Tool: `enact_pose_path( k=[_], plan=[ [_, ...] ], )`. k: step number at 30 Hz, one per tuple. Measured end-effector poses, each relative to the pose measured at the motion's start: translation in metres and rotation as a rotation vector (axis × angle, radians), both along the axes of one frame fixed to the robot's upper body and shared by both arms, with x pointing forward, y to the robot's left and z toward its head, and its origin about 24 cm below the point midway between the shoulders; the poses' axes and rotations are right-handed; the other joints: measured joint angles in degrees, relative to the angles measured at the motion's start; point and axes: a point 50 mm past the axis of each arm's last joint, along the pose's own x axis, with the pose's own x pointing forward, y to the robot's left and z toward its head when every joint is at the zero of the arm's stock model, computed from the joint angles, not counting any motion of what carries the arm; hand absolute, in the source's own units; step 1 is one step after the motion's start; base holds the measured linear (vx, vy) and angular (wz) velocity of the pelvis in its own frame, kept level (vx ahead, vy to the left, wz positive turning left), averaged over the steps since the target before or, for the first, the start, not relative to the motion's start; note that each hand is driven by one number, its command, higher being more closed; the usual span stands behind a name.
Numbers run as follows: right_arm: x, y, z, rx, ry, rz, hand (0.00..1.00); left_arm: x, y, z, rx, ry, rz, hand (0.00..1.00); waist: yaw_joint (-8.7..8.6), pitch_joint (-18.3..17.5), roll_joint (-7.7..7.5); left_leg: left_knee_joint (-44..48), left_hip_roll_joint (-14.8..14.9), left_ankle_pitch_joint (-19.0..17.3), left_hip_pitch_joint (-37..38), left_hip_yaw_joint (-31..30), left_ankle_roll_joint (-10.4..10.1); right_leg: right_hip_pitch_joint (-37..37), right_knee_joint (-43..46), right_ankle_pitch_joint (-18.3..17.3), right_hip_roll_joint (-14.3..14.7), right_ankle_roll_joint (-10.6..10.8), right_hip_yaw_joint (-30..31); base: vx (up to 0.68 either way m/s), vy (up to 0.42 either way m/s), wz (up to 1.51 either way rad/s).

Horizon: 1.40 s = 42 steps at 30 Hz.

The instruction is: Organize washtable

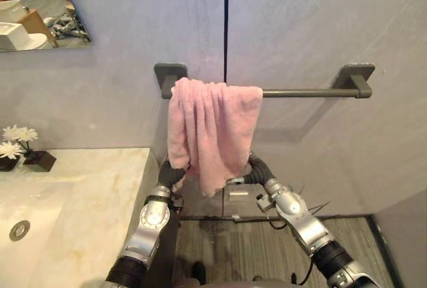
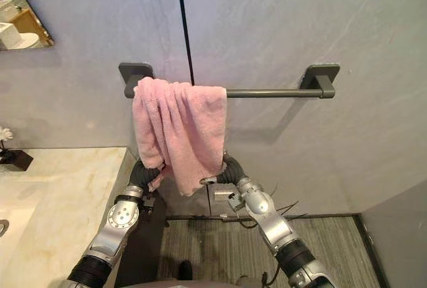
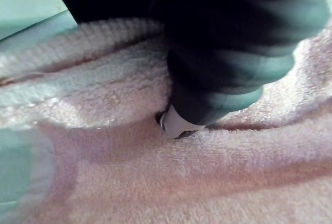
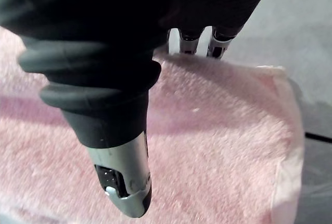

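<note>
On the wall: pink fluffy terry towel [image 1: 213,128] slung over a dark grey metal towel bar [image 1: 300,92], bunched up at the bar's left end, with the right stretch of bar bare
Towel lie: long axis hanging straight down, folds all crumpled, bottom edge uneven and dipping lowest around the middle
Left hand [image 1: 171,175]: pushed up against the towel's lower left edge, buried in the pile in the left wrist view; open or closed, honestly can't tell
Right hand [image 1: 257,169]: at the lower right edge, tucked in behind the cloth from the head views; clamped on it or just resting, can't tell either
Key relation: towel hanging between the two hands and rising above both, so cloth inward and up from each, bar running left to right across the top
Nearer hand: pretty much even on the towel itself, right one closer to the bare bar
Step, best guess: tidying the hang, probably calling for a sideways spread toward the right to flatten those folds
Watch out: risk of dragging the whole thing off the bar with an uneven downward tug, just my guess
Off to the left: pale marble washtable counter [image 1: 93,188], white flowers in small dark block vases [image 1: 20,143], well apart from the towel
</note>
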Motion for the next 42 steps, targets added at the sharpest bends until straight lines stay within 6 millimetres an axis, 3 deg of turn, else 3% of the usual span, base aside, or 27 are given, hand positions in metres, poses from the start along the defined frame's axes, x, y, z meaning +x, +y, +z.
enact_pose_path(
  k=[13,19,23,32,42],
  plan=[
    [0.010,0.015,0.012,0.016,-0.047,0.012,1.00,0.001,-0.007,0.000,-0.015,-0.006,-0.003,1.00,0.09,-0.1,-0.06,0.0,0.6,1.1,-0.5,-2.0,-0.7,0.1,0.0,0.1,1.0,-0.5,-1.8,-0.02,-0.024,0.07],
    [0.015,-0.030,0.009,0.055,-0.039,-0.208,1.00,0.001,-0.004,0.001,-0.015,-0.010,0.016,1.00,0.07,-0.4,-0.51,0.0,0.8,1.1,-0.4,-1.7,-0.6,0.2,0.3,0.1,0.9,-0.4,-1.4,-0.01,-0.004,-0.03],
    [0.005,-0.062,0.002,0.076,-0.023,-0.348,1.00,0.000,-0.009,0.001,-0.030,-0.011,-0.011,1.00,-0.24,-0.5,-0.57,-0.2,1.0,1.1,0.2,-1.0,-0.6,0.2,0.4,0.1,1.0,-0.5,-0.9,-0.02,-0.009,-0.07],
    [-0.010,-0.075,-0.006,0.143,-0.008,-0.444,1.00,-0.001,-0.026,0.008,-0.100,-0.042,-0.064,1.00,-1.61,-0.5,-0.60,-0.3,1.6,0.6,0.4,-0.1,-1.2,0.0,-0.2,0.2,1.2,-0.5,0.0,-0.02,-0.011,-0.05],
    [-0.008,-0.074,-0.014,0.211,0.020,-0.492,1.00,-0.002,-0.030,0.005,-0.112,-0.023,-0.082,1.00,-2.42,-0.3,-0.27,-0.3,1.2,0.5,0.5,0.5,-1.1,0.4,-1.2,0.3,1.6,-0.6,0.1,0.00,-0.003,0.00]
  ],
)
